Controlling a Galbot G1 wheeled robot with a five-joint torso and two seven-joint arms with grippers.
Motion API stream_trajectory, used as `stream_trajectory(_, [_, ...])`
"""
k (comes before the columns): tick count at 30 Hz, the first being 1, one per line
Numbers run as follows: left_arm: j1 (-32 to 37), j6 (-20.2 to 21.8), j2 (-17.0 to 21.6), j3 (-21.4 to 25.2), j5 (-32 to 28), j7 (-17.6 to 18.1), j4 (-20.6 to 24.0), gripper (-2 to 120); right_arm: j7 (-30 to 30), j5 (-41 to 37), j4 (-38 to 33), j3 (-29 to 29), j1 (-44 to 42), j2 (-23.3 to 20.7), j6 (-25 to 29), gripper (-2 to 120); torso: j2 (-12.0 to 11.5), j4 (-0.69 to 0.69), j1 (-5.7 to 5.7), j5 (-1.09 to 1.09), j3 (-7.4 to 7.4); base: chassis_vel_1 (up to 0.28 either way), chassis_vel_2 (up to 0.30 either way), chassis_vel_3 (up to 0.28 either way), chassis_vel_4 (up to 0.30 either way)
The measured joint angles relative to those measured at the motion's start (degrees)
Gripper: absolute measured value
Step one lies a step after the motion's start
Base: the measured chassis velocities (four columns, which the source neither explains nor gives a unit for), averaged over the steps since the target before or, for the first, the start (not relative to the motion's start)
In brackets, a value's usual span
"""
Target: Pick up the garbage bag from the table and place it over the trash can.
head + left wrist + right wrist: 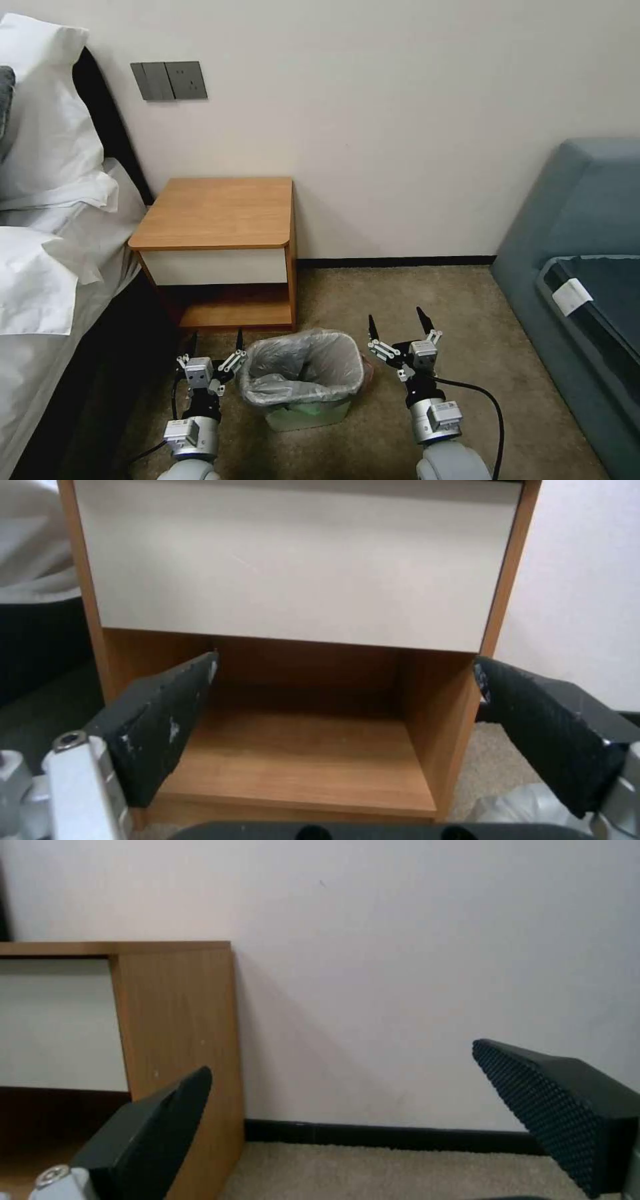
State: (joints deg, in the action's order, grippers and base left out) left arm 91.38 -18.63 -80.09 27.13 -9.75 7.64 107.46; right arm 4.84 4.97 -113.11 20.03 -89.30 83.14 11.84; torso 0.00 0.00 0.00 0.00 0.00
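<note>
The thin, wrinkly translucent grey plastic garbage bag [303,363] lines the small light green plastic trash can [308,412], its film draped over the rim, in front of the orange-brown wooden nightstand [217,212]. The left hand [215,343] and the right hand [398,321] flank the can, both spread wide and holding nothing.

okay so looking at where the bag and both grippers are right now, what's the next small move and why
Probably just draw both arms back a little. The garbage bag already lines the trash can, its film folded over the rim, and the table top is bare. The left gripper and right gripper are open and empty, one on each side of the bin, so nothing seems left to grasp.
</note>
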Motion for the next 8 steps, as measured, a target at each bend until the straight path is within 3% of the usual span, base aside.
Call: stream_trajectory(8, [0.0, 0.03, 0.0, 0.0, 0.0, 0.0, 0.01, 100, -0.02, -0.03, -0.01, 0.0, 0.0, 0.0, -0.01, 100, 0.0, 0.0, 0.0, 0.0, 0.0, 0.0, 0.0, 0.0, 0.0])
